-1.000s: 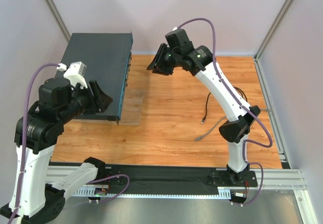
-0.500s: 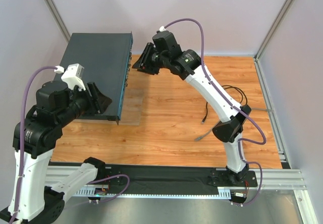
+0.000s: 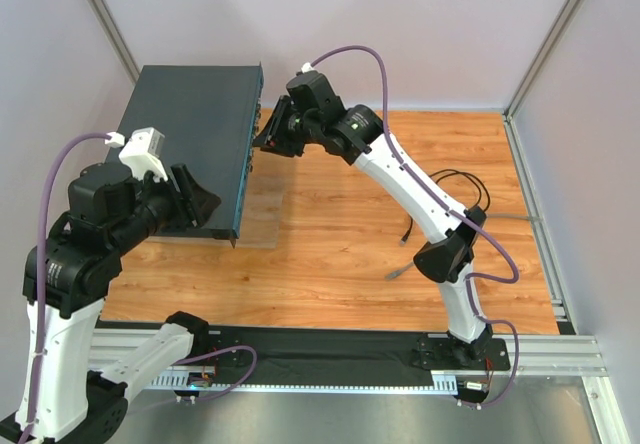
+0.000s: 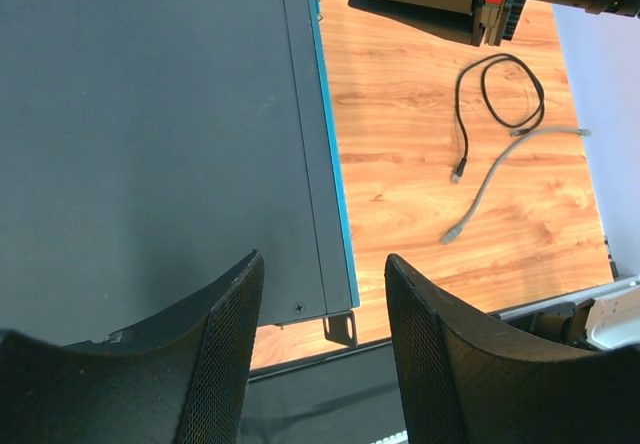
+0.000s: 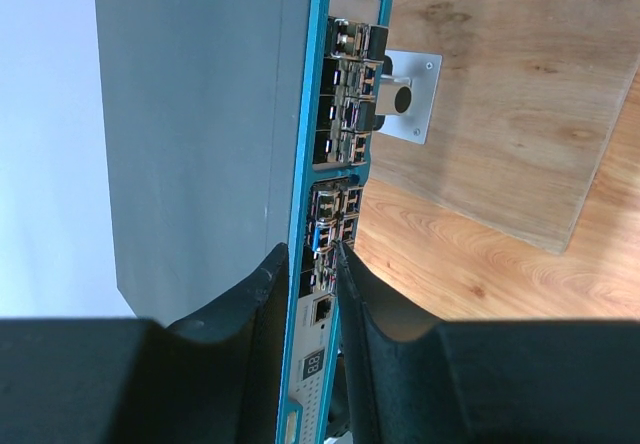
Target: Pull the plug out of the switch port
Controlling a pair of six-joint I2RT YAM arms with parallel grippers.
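One small blue plug (image 5: 319,236) sits in the socket row on the thin front face of the switch (image 3: 190,134). The switch is held up on a stand, well above the far left of the worktop (image 3: 330,254), with the socket row facing the open wood to the right.

**Handling.** Judge the plug to be light, short, hard plastic with little surface to hold. Expect a latch: a straight tug may meet resistance, and smooth sides may slip. Take hold close to the face, across its thickness, and pull square to it. Whether a cable trails from the plug cannot be made out. The switch is a stiff metal box and is probably heavy. It may nevertheless slide toward the pull if unbraced.

**Hands.**
- The right hand (image 5: 308,252) is at the front face. Its fingers (image 5: 270,284) are narrowly apart and straddle the face at the plug's socket. Whether they already pinch the plug cannot be told.
- The left hand (image 4: 322,261) is released, part open above the near front corner of the switch and grasping nothing. Contact with the lid cannot be confirmed.

**Clearances.**
- Neighbouring sockets crowd the plug along the row, so the fingertips have little margin.
- Away from the face the worktop is bare wood, which gives room to withdraw to the right.
- A black cable (image 4: 458,124) and a grey cable (image 4: 490,176) lie loose, well apart from the switch and nearer the right arm's base.
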